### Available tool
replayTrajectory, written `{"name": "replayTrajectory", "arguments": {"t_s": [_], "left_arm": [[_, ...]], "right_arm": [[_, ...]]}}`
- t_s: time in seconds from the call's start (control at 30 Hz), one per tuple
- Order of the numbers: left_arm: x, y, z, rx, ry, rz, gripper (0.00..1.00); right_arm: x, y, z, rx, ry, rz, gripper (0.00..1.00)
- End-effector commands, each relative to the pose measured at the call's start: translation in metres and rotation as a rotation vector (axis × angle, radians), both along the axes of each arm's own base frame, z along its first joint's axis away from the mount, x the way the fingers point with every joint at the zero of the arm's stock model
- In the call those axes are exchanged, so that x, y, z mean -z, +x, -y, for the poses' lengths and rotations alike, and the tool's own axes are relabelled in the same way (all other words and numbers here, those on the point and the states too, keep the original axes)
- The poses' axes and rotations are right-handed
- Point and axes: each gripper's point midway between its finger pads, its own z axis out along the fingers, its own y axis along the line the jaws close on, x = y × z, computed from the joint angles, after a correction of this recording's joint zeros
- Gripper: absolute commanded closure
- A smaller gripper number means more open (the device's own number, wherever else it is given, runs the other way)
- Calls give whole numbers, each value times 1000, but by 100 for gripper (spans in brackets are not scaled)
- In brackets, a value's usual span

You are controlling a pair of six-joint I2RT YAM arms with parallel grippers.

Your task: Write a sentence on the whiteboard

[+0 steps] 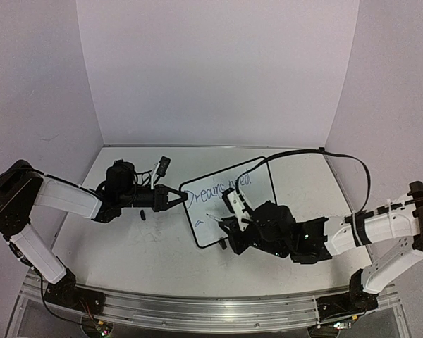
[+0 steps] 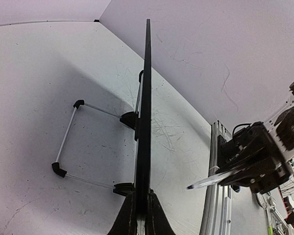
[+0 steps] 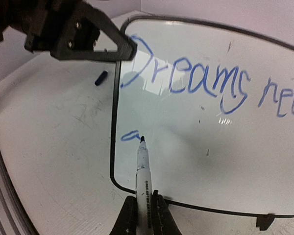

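The whiteboard (image 1: 250, 204) stands tilted on the table in the top view. The sentence (image 3: 196, 83) reads "Dreams nee" in blue, running off the right edge of the right wrist view, with a small blue loop (image 3: 130, 136) below it. My left gripper (image 1: 176, 198) is shut on the board's left edge; in the left wrist view the board (image 2: 146, 98) is edge-on between the jaws of the left gripper (image 2: 142, 215). My right gripper (image 3: 144, 210) is shut on a white marker (image 3: 143, 166), whose tip touches the board beside the loop.
A black marker cap (image 3: 101, 78) lies on the table left of the board, also in the top view (image 1: 142, 215). The board's wire stand (image 2: 71, 142) rests behind it. An aluminium rail (image 1: 197, 306) runs along the near table edge. White walls enclose the table.
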Motion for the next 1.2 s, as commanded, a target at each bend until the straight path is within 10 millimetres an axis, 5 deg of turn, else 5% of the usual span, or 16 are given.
{"name": "replayTrajectory", "arguments": {"t_s": [0.0,0.63,1.17], "left_arm": [[-6,3,3,15,7,30,100],[3,6,6,84,64,40,100],[1,5,6,88,68,36,100]], "right_arm": [[-32,9,-4,5,104,50,100],[-5,19,-22,-4,-38,31,100],[1,23,-16,19,-24,-22,100]]}}
